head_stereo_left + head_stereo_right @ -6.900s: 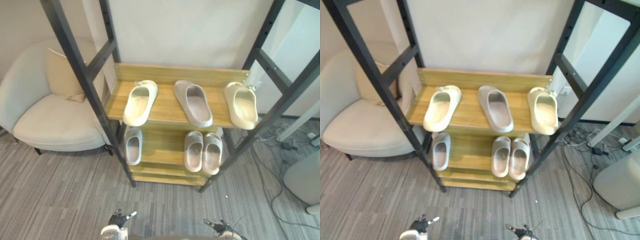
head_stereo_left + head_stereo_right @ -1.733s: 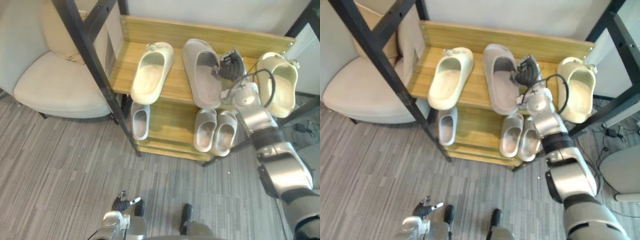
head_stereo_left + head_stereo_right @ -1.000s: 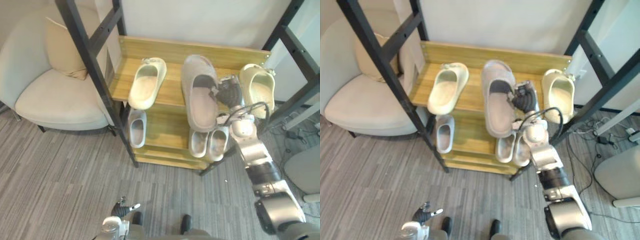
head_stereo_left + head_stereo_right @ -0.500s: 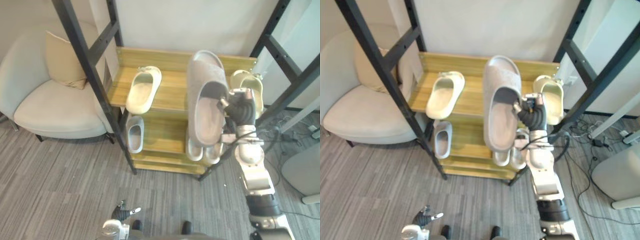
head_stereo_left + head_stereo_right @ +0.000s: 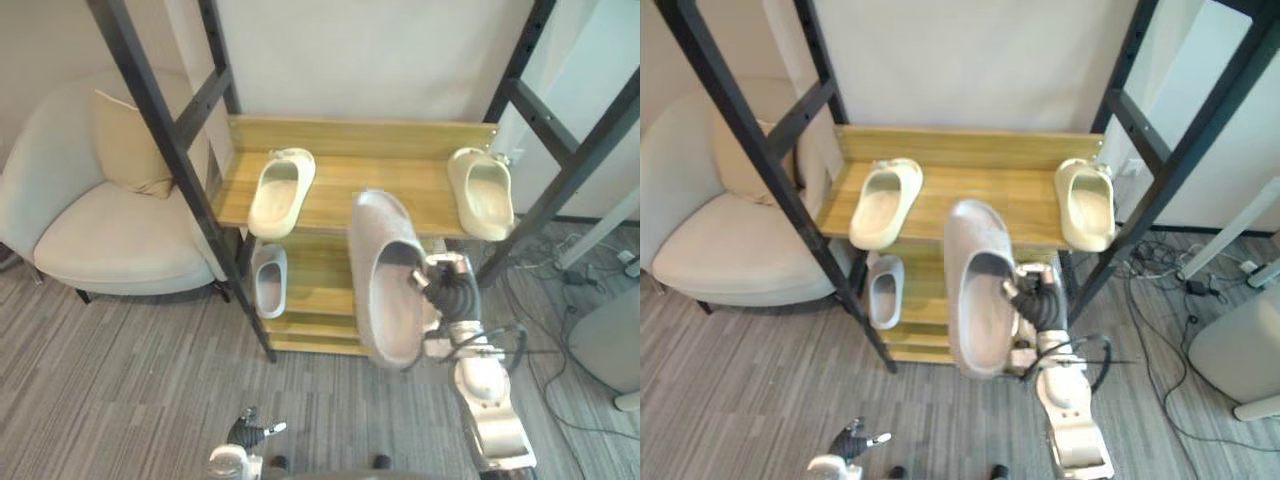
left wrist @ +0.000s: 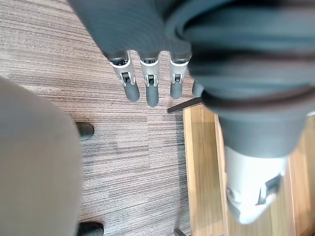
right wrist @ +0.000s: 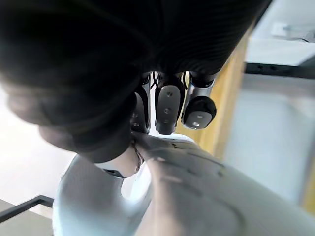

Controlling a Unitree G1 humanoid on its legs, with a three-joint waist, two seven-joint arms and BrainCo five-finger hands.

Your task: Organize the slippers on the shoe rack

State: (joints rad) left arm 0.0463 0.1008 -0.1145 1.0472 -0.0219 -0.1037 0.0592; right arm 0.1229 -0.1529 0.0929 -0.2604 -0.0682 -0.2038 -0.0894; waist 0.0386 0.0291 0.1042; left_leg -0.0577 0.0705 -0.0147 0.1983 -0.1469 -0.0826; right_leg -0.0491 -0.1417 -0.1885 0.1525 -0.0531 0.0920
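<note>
Ok so closest to the camera, the left hand [image 6: 148, 84] hangs low over the grey striped carpet [image 5: 120, 380], fingers straight and loosely spread, nothing in it. A bit further out, the right hand [image 5: 447, 292] has its fingers curled round the right edge of the big grey slipper [image 5: 385, 290], thumb side tucked against it. In the wrist view the fingertips [image 7: 166, 109] sit right on the slipper's rim. That slipper is up in the air in front of the shoe rack [image 5: 370, 185], resting on no shelf, its open side facing the head camera and running lengthwise toward the rack (it covers the right part of the lower shelf from this angle, so I can't tell what sits behind it). On the left end of the lower shelf there's a small grey slipper [image 5: 268, 280]. Up on the top wooden shelf, the left cream slipper [image 5: 280, 192] lies slightly angled. The right cream slipper [image 5: 482, 192] sits at the far right end, well apart from it, with bare wood between them. Off to the left of the rack is a pale armchair [image 5: 110, 245] with a beige cushion [image 5: 130, 145] leaning in its back corner.
</note>
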